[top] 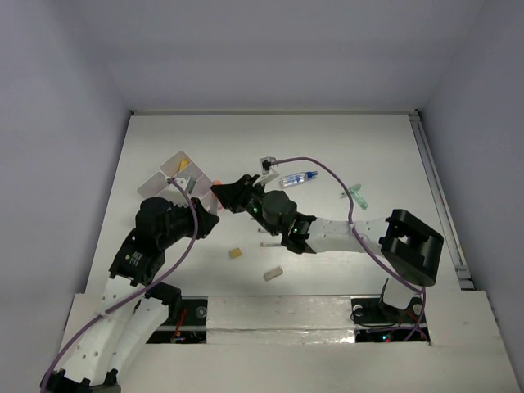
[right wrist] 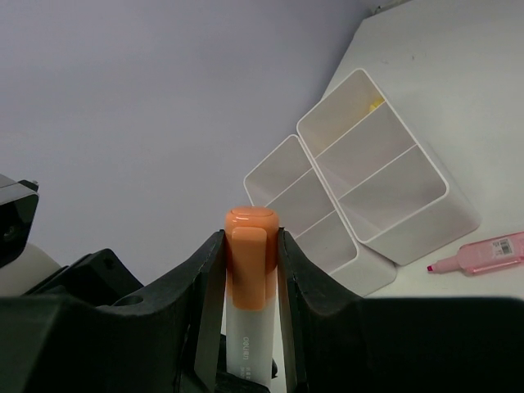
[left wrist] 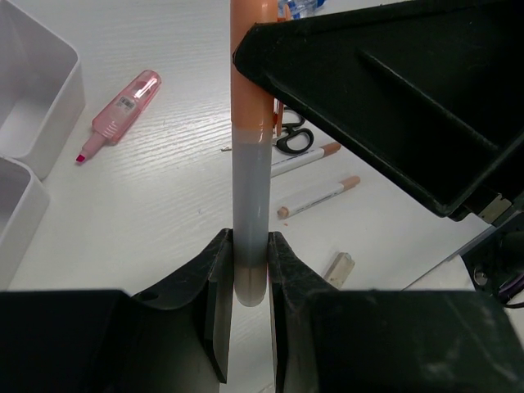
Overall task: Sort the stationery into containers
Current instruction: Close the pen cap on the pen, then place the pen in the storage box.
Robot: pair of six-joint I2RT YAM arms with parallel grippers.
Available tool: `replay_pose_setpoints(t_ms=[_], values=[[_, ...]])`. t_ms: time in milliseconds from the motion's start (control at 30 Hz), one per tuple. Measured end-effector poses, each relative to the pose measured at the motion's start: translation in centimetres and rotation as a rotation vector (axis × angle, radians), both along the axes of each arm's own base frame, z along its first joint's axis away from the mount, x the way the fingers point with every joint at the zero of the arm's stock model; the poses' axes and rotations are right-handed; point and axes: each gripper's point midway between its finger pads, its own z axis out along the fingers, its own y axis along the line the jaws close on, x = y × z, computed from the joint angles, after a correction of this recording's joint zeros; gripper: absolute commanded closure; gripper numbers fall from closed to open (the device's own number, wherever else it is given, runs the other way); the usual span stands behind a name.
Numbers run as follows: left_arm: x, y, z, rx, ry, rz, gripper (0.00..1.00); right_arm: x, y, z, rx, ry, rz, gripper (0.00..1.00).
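An orange-capped highlighter with a pale grey barrel is held at both ends above the table. My left gripper is shut on the rounded barrel end. My right gripper is shut on the orange cap. In the top view both grippers meet just right of the containers, the left gripper below the right gripper. The containers are joined white compartments, and one far compartment holds a yellow piece. A pink highlighter lies beside them.
Black-handled scissors, two white pencils and a beige eraser lie under the grippers. A further beige block rests near the front. A blue-capped tube and a green piece lie to the right.
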Motion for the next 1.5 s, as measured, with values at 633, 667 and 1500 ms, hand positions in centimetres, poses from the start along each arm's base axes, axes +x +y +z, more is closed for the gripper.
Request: replay_pose_setpoints(t_ms=[633,667,1500], values=[[2.6,1.5,6.5,-0.076,-0.289,0.117,0.61,5.5,2.3,6.0,0.075,-0.039,0.117,1.0],[2.6,1.7,7.3,-0.085,-0.323,0.127,0.56,6.3,2.4,6.4,0.07,-0.046,0.115,1.0],[0.7,5.6,13.9,-0.161,-0.594,0.309,0.01,21.3,9.8,0.9,-0.044,-0.165,-0.028,1.0]])
